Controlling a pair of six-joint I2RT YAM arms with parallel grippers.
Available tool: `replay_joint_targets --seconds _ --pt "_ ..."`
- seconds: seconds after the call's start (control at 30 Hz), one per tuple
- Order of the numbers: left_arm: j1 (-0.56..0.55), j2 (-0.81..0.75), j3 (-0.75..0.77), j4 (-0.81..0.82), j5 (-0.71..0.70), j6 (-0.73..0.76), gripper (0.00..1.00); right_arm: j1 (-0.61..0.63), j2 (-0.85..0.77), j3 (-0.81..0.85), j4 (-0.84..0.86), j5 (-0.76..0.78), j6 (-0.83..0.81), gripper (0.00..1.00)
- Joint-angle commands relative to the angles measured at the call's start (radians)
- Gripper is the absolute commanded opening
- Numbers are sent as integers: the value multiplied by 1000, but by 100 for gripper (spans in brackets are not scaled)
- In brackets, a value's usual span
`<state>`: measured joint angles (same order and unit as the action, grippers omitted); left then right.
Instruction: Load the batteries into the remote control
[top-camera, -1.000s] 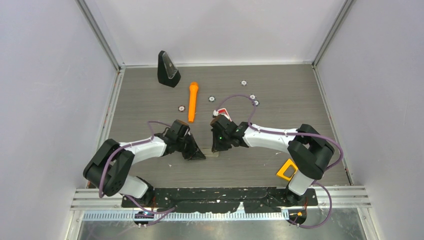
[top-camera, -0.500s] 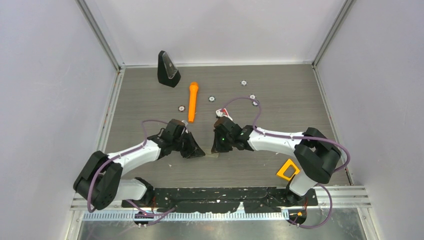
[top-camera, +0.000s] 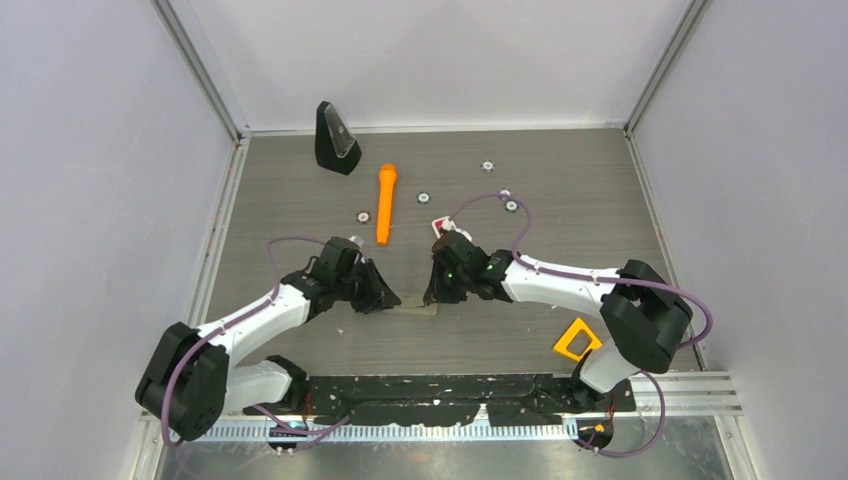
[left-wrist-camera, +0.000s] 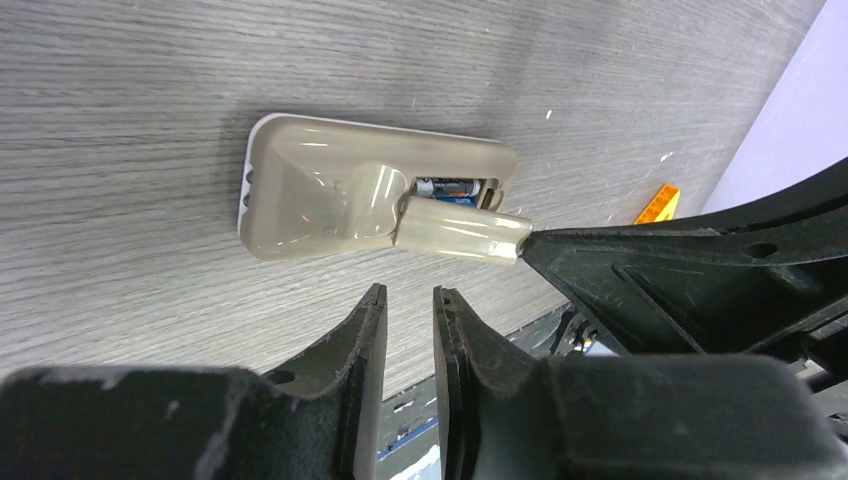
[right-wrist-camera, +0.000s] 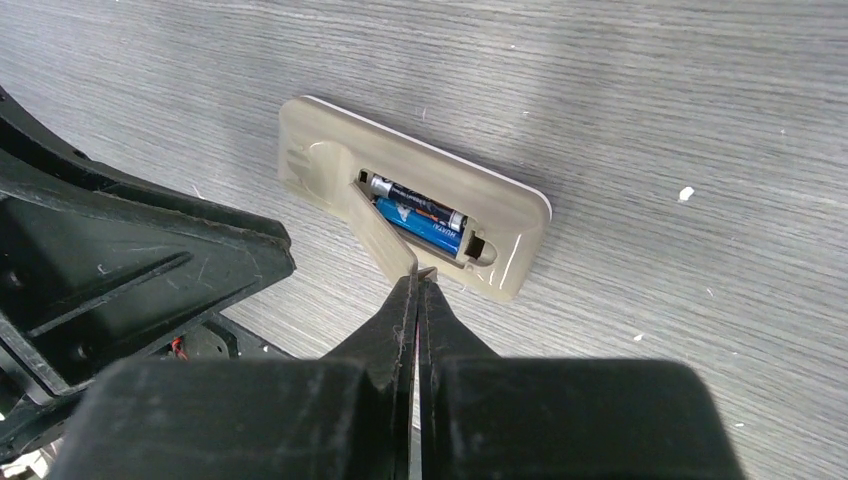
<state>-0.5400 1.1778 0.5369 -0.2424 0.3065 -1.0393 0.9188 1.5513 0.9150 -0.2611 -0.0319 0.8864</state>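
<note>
The beige remote control (top-camera: 418, 310) (left-wrist-camera: 320, 185) (right-wrist-camera: 500, 215) lies back up between my two grippers. Its compartment is open, with two batteries inside, a dark one (right-wrist-camera: 415, 203) and a blue one (right-wrist-camera: 422, 228) (left-wrist-camera: 450, 187). The beige battery cover (left-wrist-camera: 460, 233) (right-wrist-camera: 385, 238) rests tilted over the compartment's edge. My right gripper (right-wrist-camera: 417, 278) (top-camera: 432, 298) is shut, its tips touching the cover's end. My left gripper (left-wrist-camera: 408, 292) (top-camera: 388, 298) sits just off the remote's near side, jaws a narrow gap apart with nothing between them.
An orange cylinder (top-camera: 385, 204) and a black wedge-shaped stand (top-camera: 336, 138) lie at the back left. Several small round discs (top-camera: 424, 198) are scattered at the back. A yellow piece (top-camera: 576, 340) sits by the right arm's base. A red-and-white item (top-camera: 441, 224) lies behind the right wrist.
My left gripper has drawn back to the left from the remote and its jaws have parted a little. The right gripper stays shut at the cover.
</note>
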Motion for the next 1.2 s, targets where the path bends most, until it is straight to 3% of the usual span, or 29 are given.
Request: replay_joint_targets --seconds 0.0,0.63,1.17 --pt "24 -8 11 10 -5 17 25 -4 2 -1 3 27 47 5" --pt "67 122 44 103 94 13 24 -4 -13 -42 53 103 115 5" --pt "75 174 88 75 91 63 23 -10 45 33 17 -28 40 5"
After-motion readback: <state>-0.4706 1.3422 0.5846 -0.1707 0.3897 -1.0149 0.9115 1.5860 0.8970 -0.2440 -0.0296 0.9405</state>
